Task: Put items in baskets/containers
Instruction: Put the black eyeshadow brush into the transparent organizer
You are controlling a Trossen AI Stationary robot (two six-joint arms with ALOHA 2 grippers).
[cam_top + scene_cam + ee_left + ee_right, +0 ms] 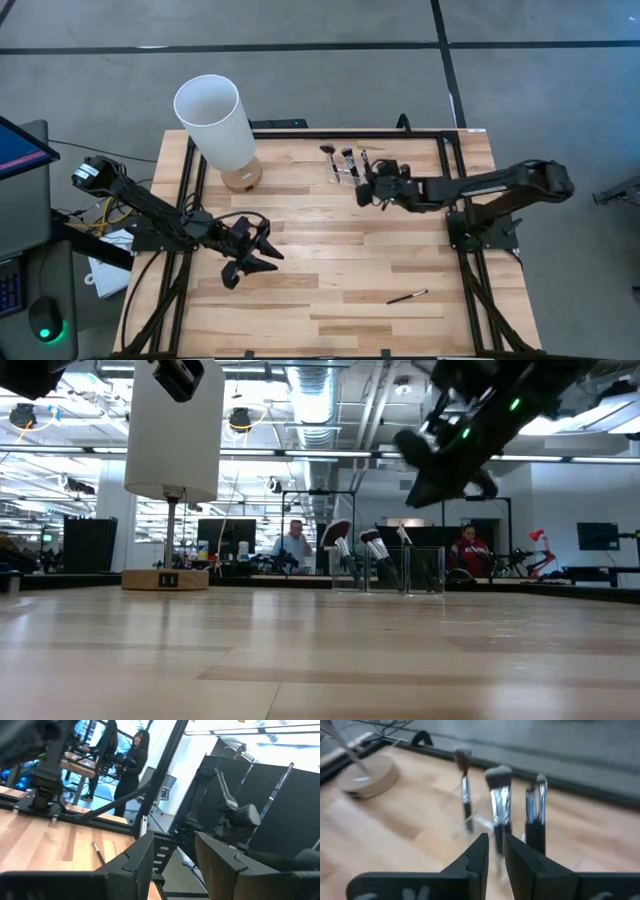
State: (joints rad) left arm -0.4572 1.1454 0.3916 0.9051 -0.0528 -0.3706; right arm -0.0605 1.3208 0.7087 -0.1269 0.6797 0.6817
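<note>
**Nearly clear of the holder: right arm moving away empty from the standing brushes**

Broadly, the wooden table [330, 250] is carrying a tall white cylinder [215, 120] on a round wooden base near its far left corner, and neither arm is working there. The right arm is reaching in from its side toward the far edge, where the clear acrylic brush holder [388, 570] is sitting with several makeup brushes [343, 162] already standing in its slots. The left arm is waiting over the table's left-middle part, well apart from the holder; the left gripper [258, 250] is standing partly open and carrying nothing.

The right gripper [368, 188] is moving just beside the holder. In the right wrist view its fingers [476, 854] are showing only a narrow gap with nothing between them, and the brushes are standing just ahead of the tips. My reading is that the brushes are already in their slots and the empty gripper is moving away.

To do this well, the fingers should be staying clear of the brushes while the wrist is drawing back, and the retreat should be going straight up along the handles, so no ferrule is being snagged and the light holder is not being dragged or tipped.

One more brush [407, 296] is lying flat near the table's front right, well apart from the holder. It is thin and low, so picking it up will likely be needing a careful pinch across the handle.
</note>
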